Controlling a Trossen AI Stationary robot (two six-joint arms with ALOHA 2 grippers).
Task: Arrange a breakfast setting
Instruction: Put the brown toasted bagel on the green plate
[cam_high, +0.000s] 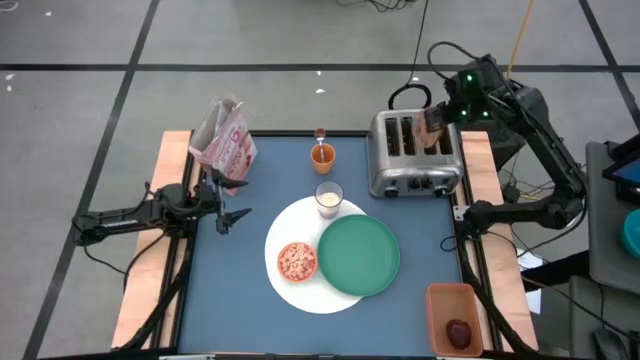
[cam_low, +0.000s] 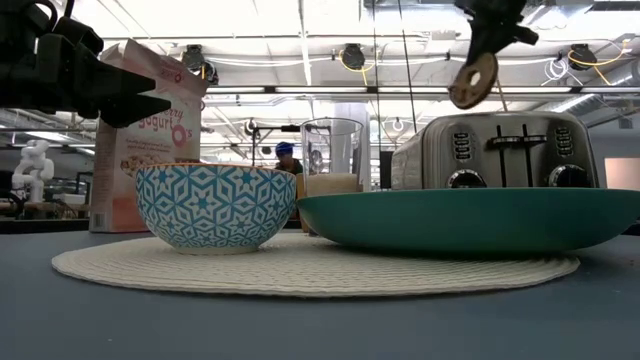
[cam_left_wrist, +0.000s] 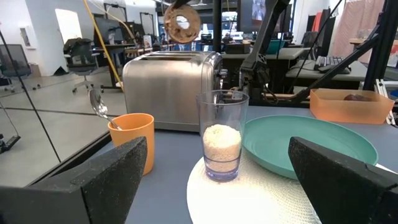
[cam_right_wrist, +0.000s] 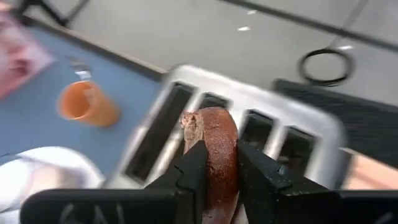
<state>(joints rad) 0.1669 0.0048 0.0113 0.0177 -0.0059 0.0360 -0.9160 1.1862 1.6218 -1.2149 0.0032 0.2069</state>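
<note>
My right gripper (cam_high: 437, 120) is shut on a brown bagel (cam_low: 473, 80) high above the silver toaster (cam_high: 413, 152). My left gripper (cam_high: 235, 215) hangs open and empty over the table's left part, near the pink cereal box (cam_high: 226, 143). A large white round placemat (cam_high: 290, 292) lies at the table's middle. On it stand a small bowl of cereal (cam_high: 297, 261), a green plate (cam_high: 359, 256) and a glass of beige, grainy dry food. An orange cup (cam_high: 322, 154) holding a spoon (cam_left_wrist: 98, 104) stands behind the glass. A dark red fruit (cam_high: 458, 332) lies in an orange tray. My right gripper pinches the bagel between its two fingers (cam_right_wrist: 194, 167), one on each flat face, at the bagel's upper edge (cam_right_wrist: 214, 134). The fingers come from above, pointing down. The bagel hangs on edge below them, a little tilted, clear above the toaster's slots.
The toaster stands at the far right of the blue table top (cam_high: 220, 300), the cereal box at the far left. The orange tray (cam_high: 452, 316) sits at the near right corner. There is free room on the near left part of the table.
</note>
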